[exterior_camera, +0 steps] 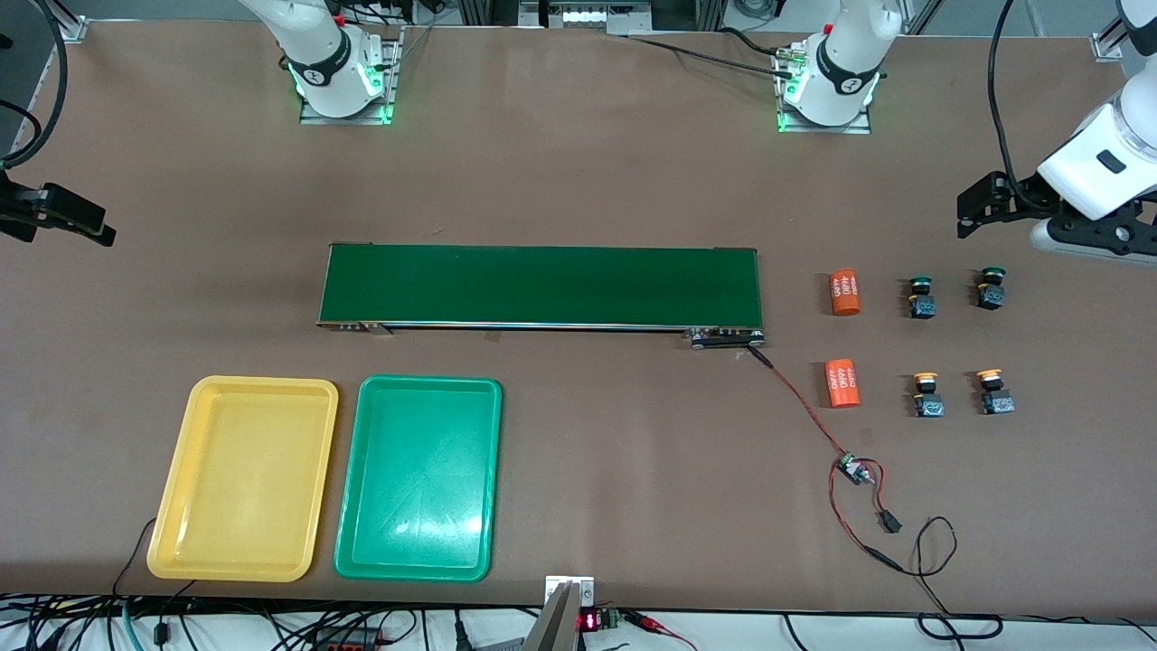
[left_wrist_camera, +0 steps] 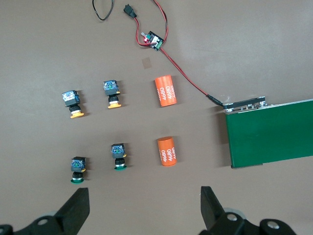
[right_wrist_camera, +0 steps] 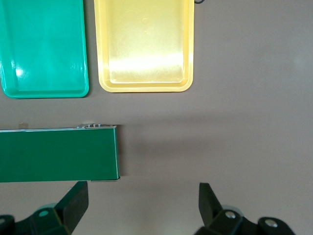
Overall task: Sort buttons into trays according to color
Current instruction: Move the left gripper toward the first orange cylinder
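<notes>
Two green-capped buttons [exterior_camera: 921, 297] [exterior_camera: 992, 287] and two yellow-capped buttons [exterior_camera: 926, 395] [exterior_camera: 994, 391] stand on the table toward the left arm's end, the yellow pair nearer the front camera. The left wrist view also shows the green-capped [left_wrist_camera: 118, 155] and yellow-capped buttons [left_wrist_camera: 111, 93]. An empty yellow tray [exterior_camera: 244, 477] [right_wrist_camera: 144, 49] and an empty green tray [exterior_camera: 418, 477] [right_wrist_camera: 44, 49] lie side by side near the front edge, toward the right arm's end. My left gripper [exterior_camera: 965, 217] [left_wrist_camera: 145, 205] hangs open over bare table beside the green-capped buttons. My right gripper [exterior_camera: 95, 226] [right_wrist_camera: 143, 203] hangs open over bare table off the belt's end.
A long dark-green conveyor belt [exterior_camera: 540, 286] [left_wrist_camera: 271, 132] [right_wrist_camera: 58, 154] lies across the middle. Two orange cylinders [exterior_camera: 844, 292] [exterior_camera: 841, 383] lie between it and the buttons. A red-black wire with a small circuit board [exterior_camera: 850, 467] trails from the belt toward the front edge.
</notes>
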Available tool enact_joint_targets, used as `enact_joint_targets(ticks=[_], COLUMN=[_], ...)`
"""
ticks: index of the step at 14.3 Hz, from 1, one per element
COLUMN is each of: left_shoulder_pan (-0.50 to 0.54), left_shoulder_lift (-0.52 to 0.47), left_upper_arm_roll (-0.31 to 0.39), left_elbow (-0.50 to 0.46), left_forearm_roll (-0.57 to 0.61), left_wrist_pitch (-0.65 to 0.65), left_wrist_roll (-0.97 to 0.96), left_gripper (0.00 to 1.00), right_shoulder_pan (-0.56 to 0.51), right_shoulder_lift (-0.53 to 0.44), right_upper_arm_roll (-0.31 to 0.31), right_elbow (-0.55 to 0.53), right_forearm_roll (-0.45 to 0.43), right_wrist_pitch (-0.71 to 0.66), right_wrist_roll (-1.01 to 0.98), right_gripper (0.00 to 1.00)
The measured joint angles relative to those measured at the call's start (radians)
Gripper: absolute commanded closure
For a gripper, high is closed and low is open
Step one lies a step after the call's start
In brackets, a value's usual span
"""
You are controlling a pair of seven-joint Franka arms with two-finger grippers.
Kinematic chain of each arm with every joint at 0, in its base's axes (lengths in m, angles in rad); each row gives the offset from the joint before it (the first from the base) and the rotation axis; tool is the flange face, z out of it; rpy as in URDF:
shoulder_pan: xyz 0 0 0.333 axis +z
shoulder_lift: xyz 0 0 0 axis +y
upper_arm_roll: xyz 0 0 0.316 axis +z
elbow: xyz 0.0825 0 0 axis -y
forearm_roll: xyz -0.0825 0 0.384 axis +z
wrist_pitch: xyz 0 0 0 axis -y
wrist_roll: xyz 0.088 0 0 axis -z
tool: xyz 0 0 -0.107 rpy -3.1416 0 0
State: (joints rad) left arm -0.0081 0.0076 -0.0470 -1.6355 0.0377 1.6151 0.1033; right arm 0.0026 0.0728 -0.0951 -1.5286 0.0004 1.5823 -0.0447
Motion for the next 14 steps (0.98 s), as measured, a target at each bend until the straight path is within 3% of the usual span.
enact_joint_targets(ticks=[8,14], left_shoulder_pan=[0.000,0.012], left_shoulder_lift=[0.023,0.104], left_upper_arm_roll=[0.000,0.008], left_elbow=[0.024,0.011], left_forearm_roll=[0.000,0.018], left_wrist_pitch=[-0.013,-0.209], left_wrist_roll=[0.000,-0.003], left_gripper=[0.00,0.00], right_shoulder_pan=[0.000,0.000], right_shoulder_lift=[0.000,0.000], right_upper_arm_roll=[0.000,0.000], right_elbow=[0.000,0.000], right_forearm_roll=[0.000,0.000], right_wrist_pitch=[0.002,0.005], right_wrist_roll=[0.000,0.000], right_gripper=[0.00,0.00])
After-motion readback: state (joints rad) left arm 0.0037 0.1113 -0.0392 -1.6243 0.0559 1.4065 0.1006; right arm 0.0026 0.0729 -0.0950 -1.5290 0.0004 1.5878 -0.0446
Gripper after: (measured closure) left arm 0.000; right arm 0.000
